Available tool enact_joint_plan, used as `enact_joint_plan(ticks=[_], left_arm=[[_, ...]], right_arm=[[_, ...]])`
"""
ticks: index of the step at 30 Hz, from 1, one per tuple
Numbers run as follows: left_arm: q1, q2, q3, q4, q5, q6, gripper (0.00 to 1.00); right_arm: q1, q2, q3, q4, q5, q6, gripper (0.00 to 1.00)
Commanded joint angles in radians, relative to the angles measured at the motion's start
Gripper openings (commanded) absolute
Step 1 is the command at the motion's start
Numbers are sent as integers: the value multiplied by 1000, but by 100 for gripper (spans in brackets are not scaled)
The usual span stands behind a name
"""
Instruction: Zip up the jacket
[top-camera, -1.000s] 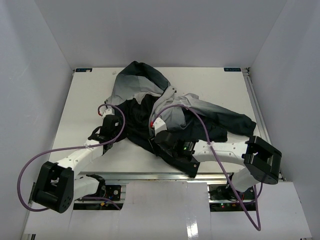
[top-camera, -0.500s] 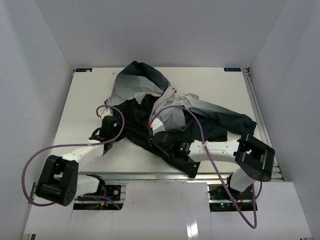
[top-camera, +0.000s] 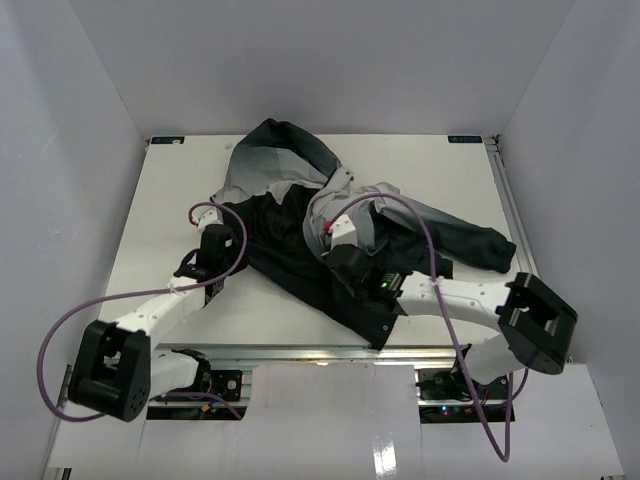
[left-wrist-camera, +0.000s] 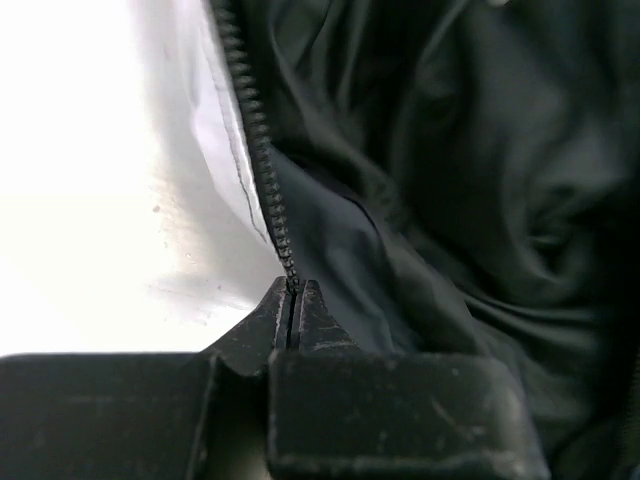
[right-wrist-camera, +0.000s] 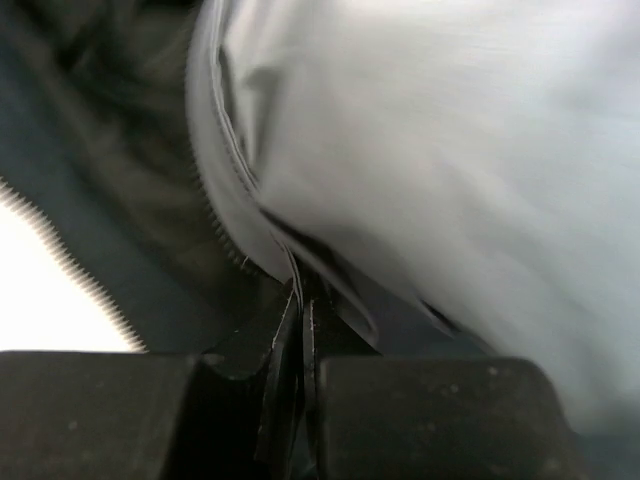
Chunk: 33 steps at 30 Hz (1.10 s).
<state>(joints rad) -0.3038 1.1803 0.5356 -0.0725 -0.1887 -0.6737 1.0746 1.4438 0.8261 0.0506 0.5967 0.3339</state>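
While the jacket (top-camera: 285, 235) lies open on the table (top-camera: 165, 200), my left end effector (left-wrist-camera: 292, 300) is clenched on its zipper teeth (left-wrist-camera: 262, 150), right end effector (right-wrist-camera: 302, 305) clenched on the grey front edge (right-wrist-camera: 225, 200).

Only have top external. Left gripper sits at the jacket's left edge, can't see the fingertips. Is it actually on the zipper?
Observer: Yes. In the left wrist view the left gripper is shut on the jacket right at the zipper teeth, and the row runs up from its fingertips.
Operator: Right one is hidden under its own wrist here. Holding anything?
Observer: In the right wrist view the right gripper is shut on the jacket's light grey front edge, with the fabric pinched between the closed fingertips.
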Motion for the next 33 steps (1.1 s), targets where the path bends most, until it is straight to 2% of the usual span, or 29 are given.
enact_joint_plan(ticks=[1, 8, 13, 19, 24, 26, 33], left_arm=[[6, -170, 65, -114, -140, 19, 0], [8, -167, 188, -257, -226, 4, 0], [13, -127, 309, -337, -389, 36, 0], [51, -25, 421, -453, -524, 167, 0], [196, -11, 461, -435, -451, 307, 0], [239, -17, 496, -426, -463, 360, 0], [241, -40, 725, -501, -456, 430, 0]], right_arm=[[-61, -163, -7, -39, 132, -9, 8], [-140, -356, -30, -245, 252, 27, 8], [-224, -510, -88, -352, 291, 94, 8], [-319, -516, -52, -400, 237, 76, 8], [-358, -413, 90, -491, 272, 11, 8], [-396, -403, 132, -521, 260, -2, 8], [-504, -493, 190, -564, 267, -63, 8]])
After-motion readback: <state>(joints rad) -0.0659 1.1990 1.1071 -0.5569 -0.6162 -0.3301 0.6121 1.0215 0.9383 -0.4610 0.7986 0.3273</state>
